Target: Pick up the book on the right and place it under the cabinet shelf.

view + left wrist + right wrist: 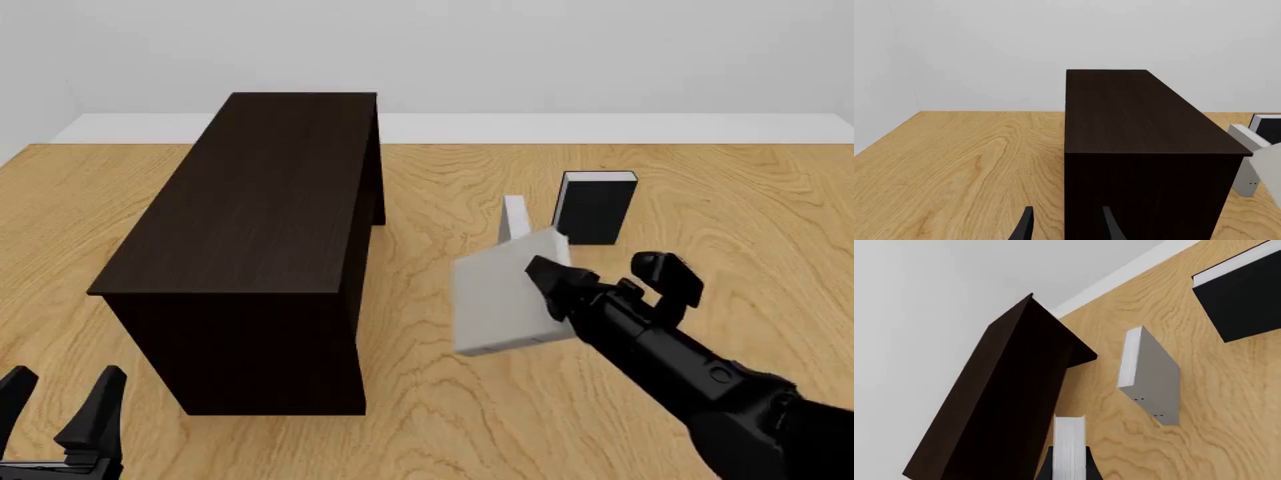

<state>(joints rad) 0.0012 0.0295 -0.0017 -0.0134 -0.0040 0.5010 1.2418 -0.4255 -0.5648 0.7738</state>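
- The book [505, 300] hung tilted above the table [747, 210], clamped in the right gripper [545, 275], just right of the cabinet shelf [254, 230].
- The left gripper [60, 405] stood open, empty.

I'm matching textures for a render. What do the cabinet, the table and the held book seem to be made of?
Cabinet: very dark brown wood, matte, with faint grain streaks. Table: light wood, smooth, with bold swirling grain. Book in the right tool: plain light-grey matte cover, probably board; the white edge in the right wrist view looks like paper pages.
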